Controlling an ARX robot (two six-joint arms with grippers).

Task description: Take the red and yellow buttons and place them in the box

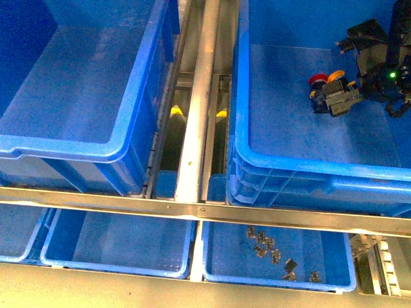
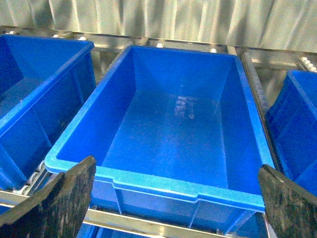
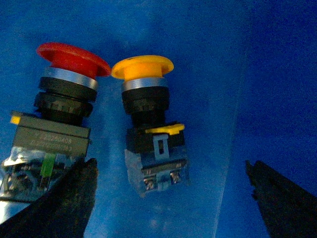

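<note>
In the front view two big blue bins sit side by side with a metal rail [image 1: 200, 96] running between them. The right-hand box [image 1: 308, 173] holds both switches on its floor, up toward two o'clock of the picture. The red button [image 1: 317, 80] and the yellow button [image 1: 334, 76] lie on their sides, touching or just beside each other, caps pointing to about twelve o'clock and their block bodies trailing toward six o'clock. The right gripper [image 1: 379, 80] hangs inside the same box, just beside the switches at their three o'clock side, a small green light glowing on it.

Its wrist camera looks down on the red button [image 3: 72, 59] and yellow button [image 3: 142, 67] lying parallel on the blue floor, and both dark fingers [image 3: 69, 203] stand spread wide with nothing between them; the yellow switch's body lies in the gap but is not pinched.

The left gripper [image 2: 173, 208] shows only in its own wrist view, its two fingers [image 2: 59, 198] wide apart and holding nothing, above the near rim of the other large bin [image 2: 148, 181], whose floor is bare blue.

At six o'clock of the front view, below a cross rail, a shallow tray [image 1: 212, 256] holds a scatter of small metal parts [image 1: 266, 247].
</note>
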